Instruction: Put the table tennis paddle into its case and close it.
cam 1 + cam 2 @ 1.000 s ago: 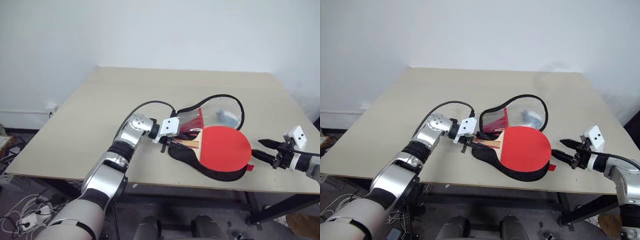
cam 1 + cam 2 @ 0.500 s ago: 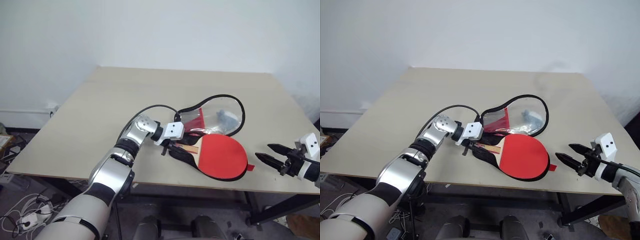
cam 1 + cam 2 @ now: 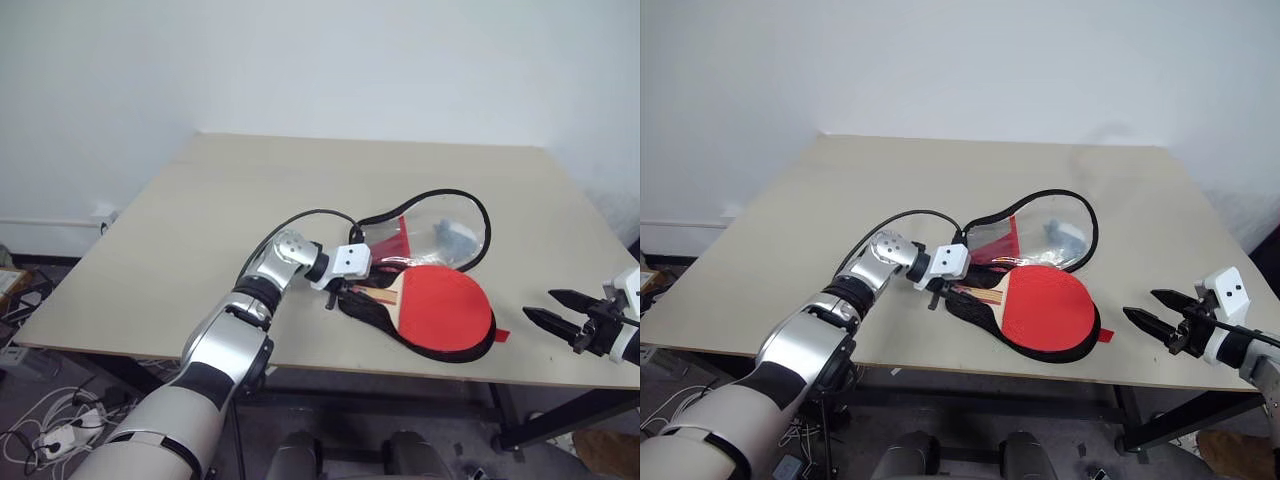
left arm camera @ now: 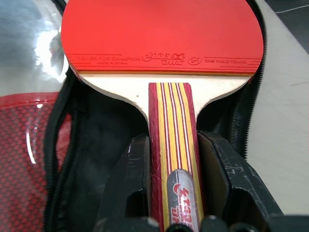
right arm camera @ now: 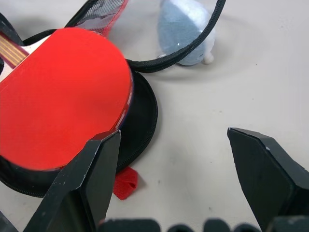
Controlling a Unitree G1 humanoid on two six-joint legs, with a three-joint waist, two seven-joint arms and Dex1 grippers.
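The table tennis paddle (image 3: 442, 310) lies with its red blade on the black lower half of the open case (image 3: 436, 353), near the table's front. My left gripper (image 3: 345, 291) is shut on the striped wooden handle (image 4: 171, 121), one black finger (image 4: 133, 179) on each side. The case's upper flap (image 3: 425, 215), red with a clear panel, is folded back behind the paddle. A small red tab (image 5: 124, 182) sticks out at the case's right end. My right gripper (image 3: 540, 304) hangs open to the right of the case, apart from it, its fingertips pointing at the tab.
A small white-grey soft lump (image 5: 186, 31) lies on the table under the clear flap's rim. The beige table (image 3: 200, 220) is bare to the left and behind. Its front edge (image 3: 300, 364) runs just below the case and the right gripper.
The paddle's blade has come down from a raised tilt to lie flat on the case's lower half. My right gripper has drawn back to the right, away from the case's rim.
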